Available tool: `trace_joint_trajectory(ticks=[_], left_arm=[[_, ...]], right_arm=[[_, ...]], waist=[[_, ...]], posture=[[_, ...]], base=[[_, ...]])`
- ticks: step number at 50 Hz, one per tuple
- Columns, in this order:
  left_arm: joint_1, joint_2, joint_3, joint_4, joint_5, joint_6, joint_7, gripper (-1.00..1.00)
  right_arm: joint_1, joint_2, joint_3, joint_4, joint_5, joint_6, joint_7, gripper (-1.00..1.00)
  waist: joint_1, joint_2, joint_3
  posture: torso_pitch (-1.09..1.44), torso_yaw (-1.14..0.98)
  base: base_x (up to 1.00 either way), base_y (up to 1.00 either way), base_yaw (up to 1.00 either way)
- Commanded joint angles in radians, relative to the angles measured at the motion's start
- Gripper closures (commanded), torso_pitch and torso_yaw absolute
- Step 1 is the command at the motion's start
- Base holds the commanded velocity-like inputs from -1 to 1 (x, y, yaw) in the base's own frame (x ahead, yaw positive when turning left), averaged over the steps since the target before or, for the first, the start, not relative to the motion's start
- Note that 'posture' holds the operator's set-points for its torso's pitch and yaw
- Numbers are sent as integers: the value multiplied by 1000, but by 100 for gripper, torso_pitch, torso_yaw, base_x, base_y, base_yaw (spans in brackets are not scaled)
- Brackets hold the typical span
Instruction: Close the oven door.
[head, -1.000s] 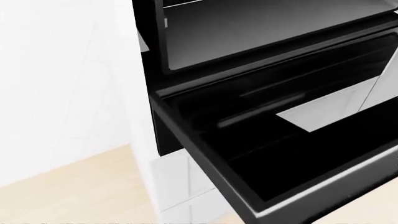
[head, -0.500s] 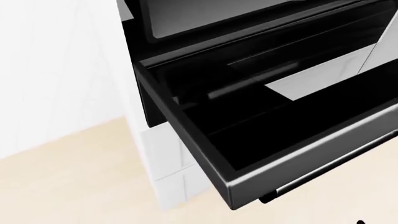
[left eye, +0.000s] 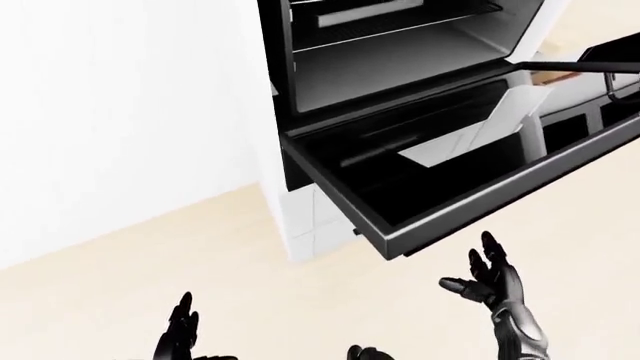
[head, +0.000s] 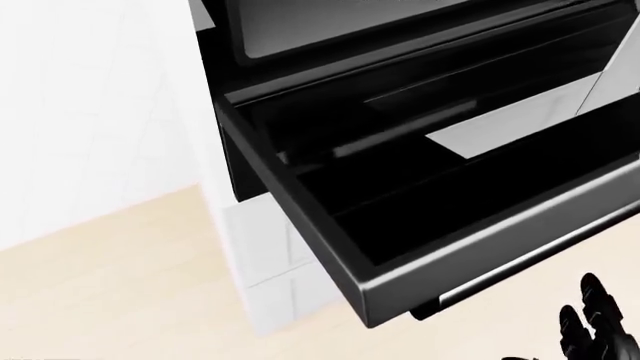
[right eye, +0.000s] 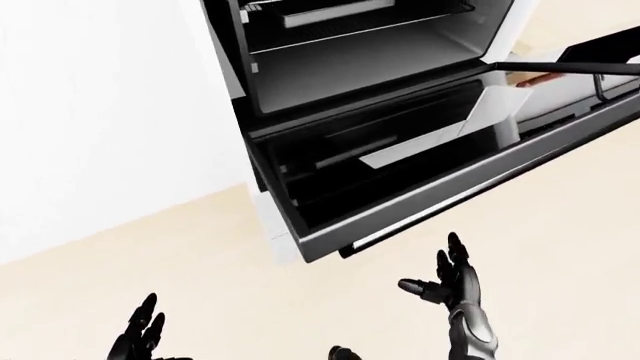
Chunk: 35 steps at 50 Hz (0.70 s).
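Observation:
The black oven's door (left eye: 470, 169) hangs open, lying nearly flat, its glossy inner glass facing up. Above it the lit oven cavity (left eye: 400, 60) shows its racks. A bar handle (head: 520, 274) runs under the door's grey outer edge. In the left-eye view my right hand (left eye: 468, 264) is open with its fingers spread upward, just below that edge and not touching it. My left hand (left eye: 182, 319) is also open and stays low at the bottom left, well away from the door.
A white cabinet panel (left eye: 310, 217) runs below the oven and a white wall (left eye: 120, 112) fills the left. Pale wooden floor (left eye: 150, 247) lies under the hands. A dark bar (left eye: 590, 66) juts in at the top right.
The camera shifted a second ago, bringing the door's outer edge and handle into view. Since then my right hand has risen into the head view's bottom right corner.

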Motion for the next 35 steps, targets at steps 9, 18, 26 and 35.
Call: trace_joint_trajectory(ticks=[9,18,26,35], left_arm=[[-13,17,7,-16,-4,-27,-1,-100],[-16,16,9,-16,-3,-30,-5,-100],[-13,12,5,-18,-5,-32,-3,-100],[-16,13,7,-15,-8,-30,-7,-100]], right_arm=[[-1,-32,-3,-123,-35,64,-13,-100],[68,0,-10,-552,-94,333,-52,-100],[62,32,-22,-660,-152,435,-45,-100],[104,74,28,-902,-263,510,-49,-100]], waist=[[4,5,-17],[8,7,-16],[10,7,-17],[11,12,-12]], posture=[[15,0],[15,0],[15,0],[15,0]], base=[[0,0,0],[0,0,0],[0,0,0],[0,0,0]])
